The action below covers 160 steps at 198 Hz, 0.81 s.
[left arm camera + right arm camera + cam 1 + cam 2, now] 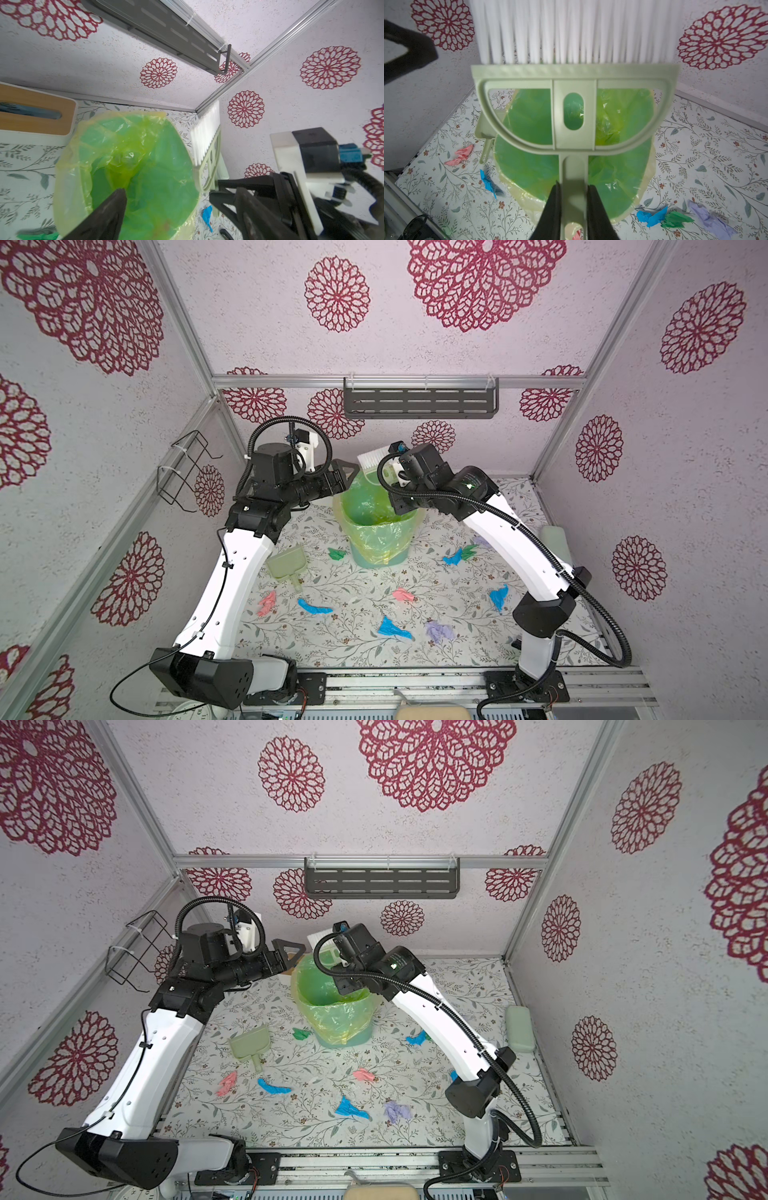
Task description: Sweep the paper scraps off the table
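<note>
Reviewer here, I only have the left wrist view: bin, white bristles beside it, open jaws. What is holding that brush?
Observer: The right gripper is shut on the brush by its handle.
Operator: I can't find the dustpan. Where is it?
Observer: In both top views the dustpan lies loose on the table, left of the bin.
Operator: I see one blue scrap and a bit of green by the bin. Any more?
Observer: Yes, across the near table: a pink scrap, a blue scrap, a lilac scrap, and others.
</note>
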Available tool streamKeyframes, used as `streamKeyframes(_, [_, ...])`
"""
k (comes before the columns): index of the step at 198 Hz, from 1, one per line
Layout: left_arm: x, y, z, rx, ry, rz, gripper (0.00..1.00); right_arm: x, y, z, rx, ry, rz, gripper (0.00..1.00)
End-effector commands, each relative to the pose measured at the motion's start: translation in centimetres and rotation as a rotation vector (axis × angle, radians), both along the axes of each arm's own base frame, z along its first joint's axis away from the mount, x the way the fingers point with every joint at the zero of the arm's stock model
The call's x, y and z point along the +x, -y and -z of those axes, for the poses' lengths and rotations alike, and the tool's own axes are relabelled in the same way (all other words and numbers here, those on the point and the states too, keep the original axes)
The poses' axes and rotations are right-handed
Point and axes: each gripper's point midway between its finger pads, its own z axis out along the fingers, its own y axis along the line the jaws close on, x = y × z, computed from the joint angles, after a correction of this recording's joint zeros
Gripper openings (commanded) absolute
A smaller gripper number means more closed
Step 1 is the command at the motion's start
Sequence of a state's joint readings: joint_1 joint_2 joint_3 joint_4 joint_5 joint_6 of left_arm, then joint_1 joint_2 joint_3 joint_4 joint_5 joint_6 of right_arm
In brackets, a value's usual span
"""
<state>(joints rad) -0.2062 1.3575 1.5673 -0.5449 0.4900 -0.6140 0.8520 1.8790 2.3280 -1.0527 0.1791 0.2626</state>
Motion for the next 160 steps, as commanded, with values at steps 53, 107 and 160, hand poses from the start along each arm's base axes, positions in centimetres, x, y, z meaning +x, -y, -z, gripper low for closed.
streamKeyframes(53, [0.5,2.8,-0.6,-0.052,0.025,0.107,0.71,-1.6,-2.6,-3.5,0.128,0.048,-0.053,0.14])
streamKeyframes(107, [0.4,3.6,-0.3,-0.090,0.015,0.135,0.52,-1.5,-2.9,-3.9,0.138,0.061,-0.057,0.14])
streamKeyframes(160, [0.1,4.7,-1.1,-0.133,0.027,0.177,0.37,-1.2,-3.5,-3.6,0.141,0.060,-0.066,0.14])
